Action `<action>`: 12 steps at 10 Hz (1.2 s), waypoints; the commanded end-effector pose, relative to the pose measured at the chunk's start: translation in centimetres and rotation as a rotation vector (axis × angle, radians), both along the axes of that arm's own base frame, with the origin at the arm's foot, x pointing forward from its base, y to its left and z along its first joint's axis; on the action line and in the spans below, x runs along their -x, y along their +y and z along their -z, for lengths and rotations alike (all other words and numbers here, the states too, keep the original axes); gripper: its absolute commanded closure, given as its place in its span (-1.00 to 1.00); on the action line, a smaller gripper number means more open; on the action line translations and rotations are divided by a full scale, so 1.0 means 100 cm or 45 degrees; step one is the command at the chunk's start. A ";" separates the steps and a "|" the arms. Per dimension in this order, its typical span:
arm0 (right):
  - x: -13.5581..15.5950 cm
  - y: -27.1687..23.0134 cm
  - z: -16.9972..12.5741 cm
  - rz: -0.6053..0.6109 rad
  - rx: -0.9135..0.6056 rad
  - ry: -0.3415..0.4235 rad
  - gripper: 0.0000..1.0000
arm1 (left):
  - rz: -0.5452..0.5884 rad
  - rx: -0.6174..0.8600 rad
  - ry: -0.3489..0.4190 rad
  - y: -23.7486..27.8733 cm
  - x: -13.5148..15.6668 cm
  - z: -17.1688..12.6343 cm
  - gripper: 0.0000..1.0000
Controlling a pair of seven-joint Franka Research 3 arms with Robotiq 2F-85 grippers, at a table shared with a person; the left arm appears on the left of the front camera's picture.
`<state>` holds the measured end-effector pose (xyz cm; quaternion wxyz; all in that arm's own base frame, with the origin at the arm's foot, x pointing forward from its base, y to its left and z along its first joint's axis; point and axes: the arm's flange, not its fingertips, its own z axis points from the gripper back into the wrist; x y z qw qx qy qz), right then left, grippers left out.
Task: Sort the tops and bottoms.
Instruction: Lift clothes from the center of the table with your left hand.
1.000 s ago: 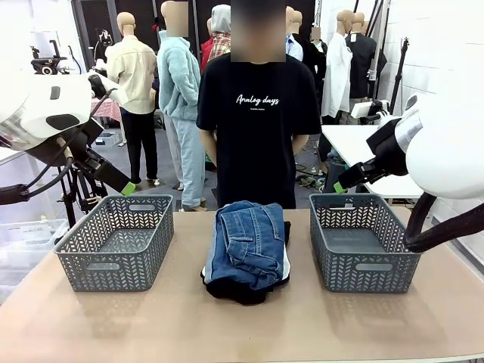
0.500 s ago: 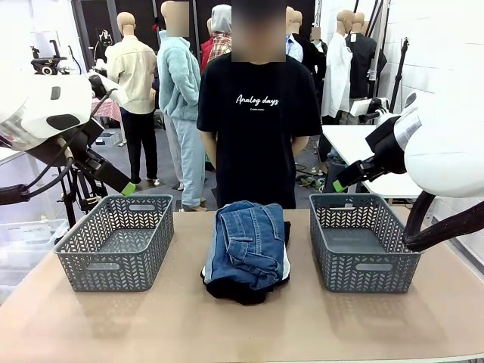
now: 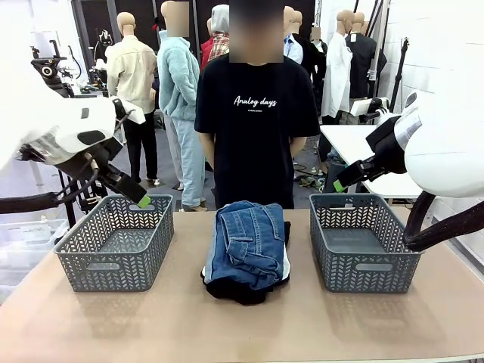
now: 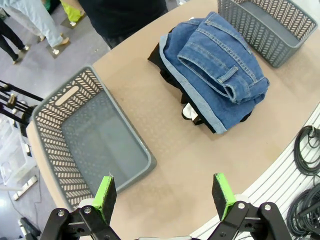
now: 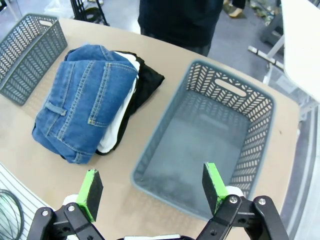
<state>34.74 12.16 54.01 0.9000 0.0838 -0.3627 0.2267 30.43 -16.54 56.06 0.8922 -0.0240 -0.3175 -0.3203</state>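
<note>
**Pincers spread wide, gripping nothing, on either side of the garment pile**

Left pincer [image 4: 164,196] stands fully open with nothing between its green pads. It is raised in the air over the left side of the counter [image 3: 242,329], near the far rim of the left grey basket [image 3: 113,268]. The right pincer [image 5: 152,189] is spread just as wide and also has hold of nothing. It hangs above the right side of the counter, near the far left corner of the right grey basket [image 3: 363,268]; its wrist view looks down into that basket.

All the garments lie in one stack at the middle of the counter, between the two baskets and touching neither. The folded blue denim piece [image 3: 249,242] is on top. Black fabric [image 3: 238,290] lies under it, showing at the stack's near edge and along its right side; how many black pieces there are cannot be told. A strip of the white piece [image 5: 112,137] peeks out between the denim and the black fabric.

A person [image 3: 257,128] in a black printed T-shirt stands at the counter's far edge, directly behind the stack.
</note>
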 end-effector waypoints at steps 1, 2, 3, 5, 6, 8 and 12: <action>0.002 -0.001 0.004 -0.004 -0.001 0.007 -1.00 | 0.039 0.020 0.020 -0.001 -0.007 0.009 -1.00; 0.002 -0.001 0.004 -0.004 -0.001 0.007 -1.00 | 0.045 0.016 0.023 -0.001 -0.008 0.009 -1.00; 0.002 -0.001 0.004 -0.004 -0.001 0.007 -1.00 | 0.045 0.011 0.031 -0.003 -0.011 0.012 -1.00; 0.002 -0.001 0.004 -0.004 -0.001 0.007 -1.00 | 0.060 0.040 0.030 -0.003 -0.016 0.016 -1.00; 0.002 -0.001 0.004 -0.004 -0.001 0.007 -1.00 | 0.091 0.068 0.015 -0.009 -0.025 0.019 -1.00; 0.002 -0.001 0.004 -0.004 -0.001 0.007 -1.00 | 0.150 0.051 0.008 -0.029 -0.056 0.028 -1.00; 0.002 -0.001 0.004 -0.004 -0.001 0.007 -1.00 | 0.228 0.056 0.115 -0.059 -0.098 0.057 -1.00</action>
